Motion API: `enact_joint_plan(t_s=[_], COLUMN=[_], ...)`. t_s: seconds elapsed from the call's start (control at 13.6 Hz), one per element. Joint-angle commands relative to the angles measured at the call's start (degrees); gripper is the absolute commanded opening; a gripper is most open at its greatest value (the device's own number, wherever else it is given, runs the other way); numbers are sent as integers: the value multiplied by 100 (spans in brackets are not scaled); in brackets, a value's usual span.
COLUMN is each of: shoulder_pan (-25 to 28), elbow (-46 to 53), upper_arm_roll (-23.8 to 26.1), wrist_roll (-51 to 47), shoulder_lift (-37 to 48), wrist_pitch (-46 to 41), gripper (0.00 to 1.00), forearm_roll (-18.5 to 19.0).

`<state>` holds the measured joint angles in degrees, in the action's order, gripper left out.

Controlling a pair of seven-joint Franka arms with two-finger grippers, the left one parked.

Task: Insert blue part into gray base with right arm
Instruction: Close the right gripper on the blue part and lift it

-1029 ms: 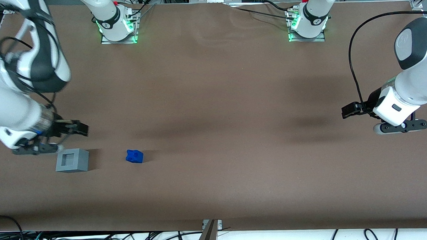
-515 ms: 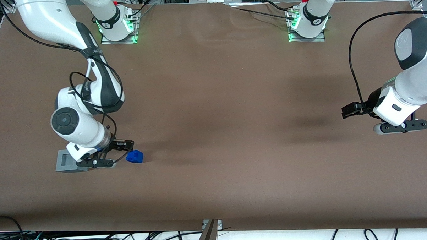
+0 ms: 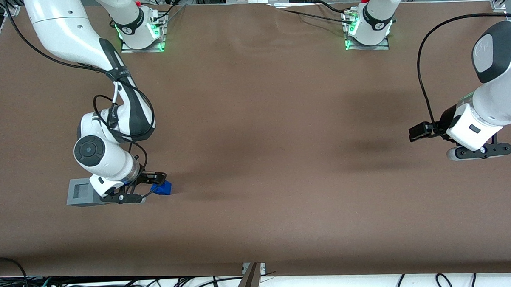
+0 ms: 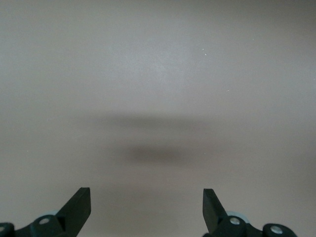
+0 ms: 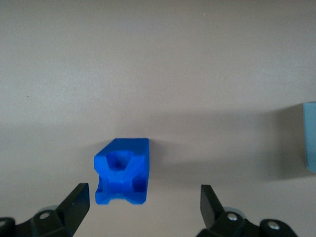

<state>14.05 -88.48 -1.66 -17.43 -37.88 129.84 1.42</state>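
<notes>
right arm [image 3: 109, 102] reaches down at lower left of front frame. gripper [image 3: 155, 185] hovers over blue part [image 3: 163, 188], jaws spread wide, holding nothing. blue part on table [image 3: 281, 138], just beside gray base [image 3: 81, 192].

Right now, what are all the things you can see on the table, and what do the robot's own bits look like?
blue part: one, bright blue, on the brown table, beside the gray base, toward the working arm's end.
gray base: one, light grey cube with a square recess on top, partly covered by the arm's wrist.
table: one, brown, under everything.
right arm: one, white with black bands and cable, bent down over the two blocks.
hand: one, black, two fingers open, hovering just above the blue part, not gripping it.
</notes>
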Motion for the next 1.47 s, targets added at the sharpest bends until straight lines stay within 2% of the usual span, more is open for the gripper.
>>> enact_joint_plan(t_s=[0.0,0.15,0.81,0.88,0.96,1.03,1.1,1.25,1.4], shoulder_pan=[18,27,97,97,97,89,89,89,54], elbow=[95,287,411,428,437,437,472,481,743], upper_arm_roll=[-18,-18,-27,-27,-27,-27,-27,-36,-45], wrist_roll=[-41,-15,-199,-173,-155,-112,-94,-76,90], shoulder_lift=[-132,-255,-607,-616,-616,-607,-607,-572,-476], wrist_pitch=[182,209,569,569,561,560,526,490,-42], gripper=[99,99,98,85,57,39,28,25,25], forearm_roll=[-212,-414,-415,-406,-389,-371,-371,-371,-371])
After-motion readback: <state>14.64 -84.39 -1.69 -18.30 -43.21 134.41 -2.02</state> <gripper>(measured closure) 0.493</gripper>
